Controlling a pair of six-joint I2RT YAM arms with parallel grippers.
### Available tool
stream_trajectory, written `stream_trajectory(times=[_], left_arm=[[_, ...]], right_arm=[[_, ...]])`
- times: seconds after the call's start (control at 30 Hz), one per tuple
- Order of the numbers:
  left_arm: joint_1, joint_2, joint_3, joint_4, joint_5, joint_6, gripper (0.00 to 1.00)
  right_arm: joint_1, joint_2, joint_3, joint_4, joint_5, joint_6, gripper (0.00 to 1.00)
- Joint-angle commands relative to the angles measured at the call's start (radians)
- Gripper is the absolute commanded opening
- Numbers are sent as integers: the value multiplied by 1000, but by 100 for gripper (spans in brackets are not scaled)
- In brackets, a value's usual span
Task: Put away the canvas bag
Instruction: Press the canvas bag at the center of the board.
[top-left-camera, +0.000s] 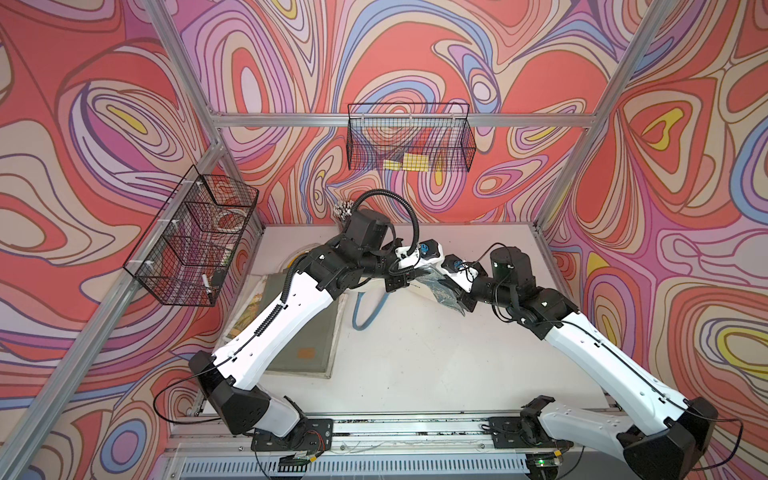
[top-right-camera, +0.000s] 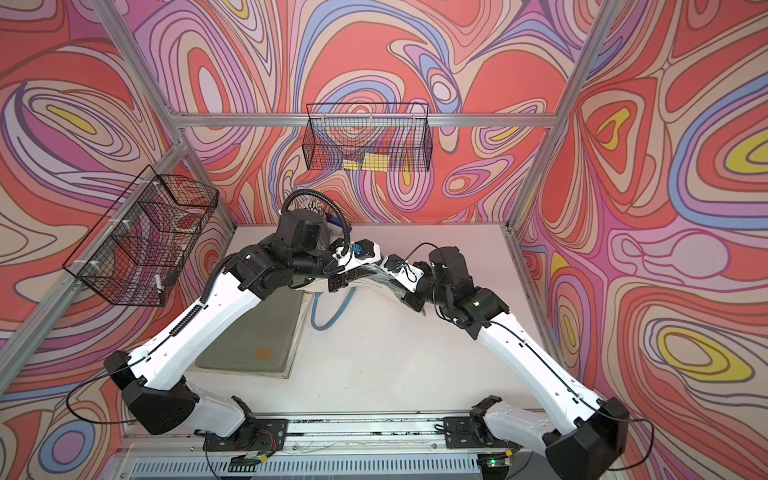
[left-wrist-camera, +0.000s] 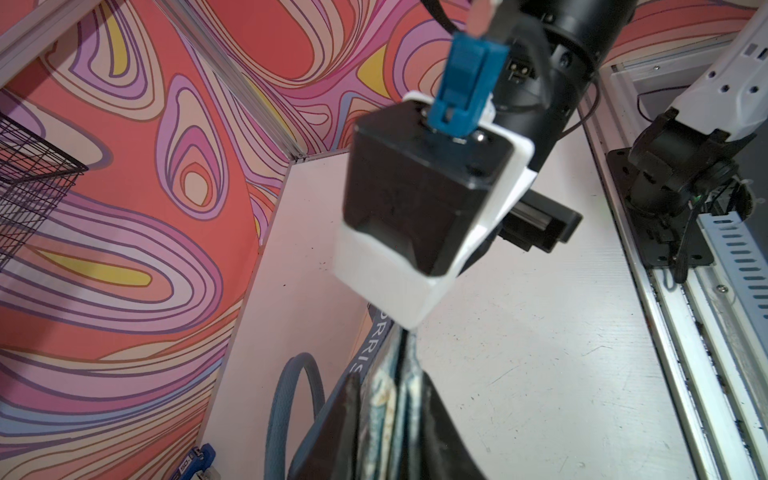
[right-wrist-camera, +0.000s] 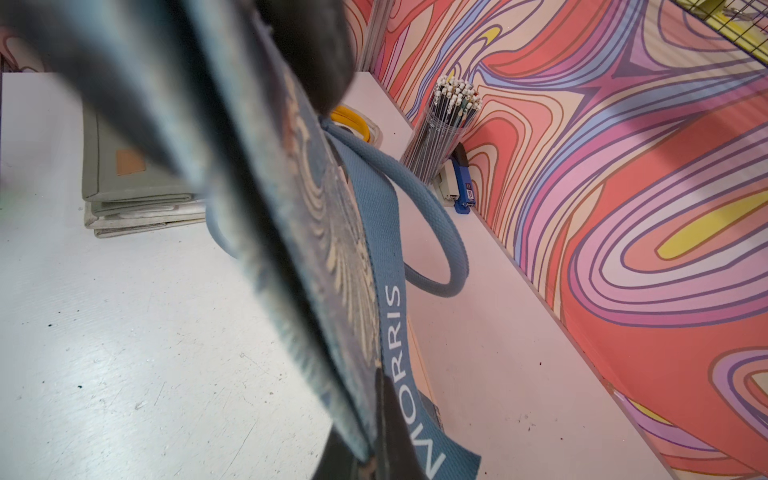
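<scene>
Above mid tabletop (top-left-camera: 415, 357) | canvas bag (top-left-camera: 434, 284) held off surface, blue handle loop (top-left-camera: 365, 313) hanging below | L end effector (left-wrist-camera: 388, 386) clenched on bag | R end effector (right-wrist-camera: 353, 241) clenched on bag

Left arm (top-left-camera: 270, 332), right arm (top-left-camera: 590, 345): jaws clamped

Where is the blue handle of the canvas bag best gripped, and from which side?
Probably the lower curve of the blue handle, approached from the robot's side: it hangs as an open loop below the lifted canvas bag, thin enough to pinch.
</scene>
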Motion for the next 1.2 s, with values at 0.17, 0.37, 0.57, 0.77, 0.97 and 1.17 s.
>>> stream_trajectory(times=[0.17,0.37,0.57,0.77,0.97,1.17], left_arm=[[-5,-17,-5,53,-18,78,0],[-5,-93,-54,142,46,134,0],[-2,-140,-50,117,152,205,0],[21,-173,-58,110,221,222,0],[76,-200,-62,150,254,196,0],[114,-214,-64,225,268,148,0]], right_arm=[[2,-80,-75,92,-33,47,20],[-3,-117,-167,128,-26,74,59],[-31,-183,-266,207,-21,122,69],[-104,-255,-316,220,-108,138,70],[-150,-274,-329,158,-237,141,67],[-156,-239,-343,129,-285,132,53]])
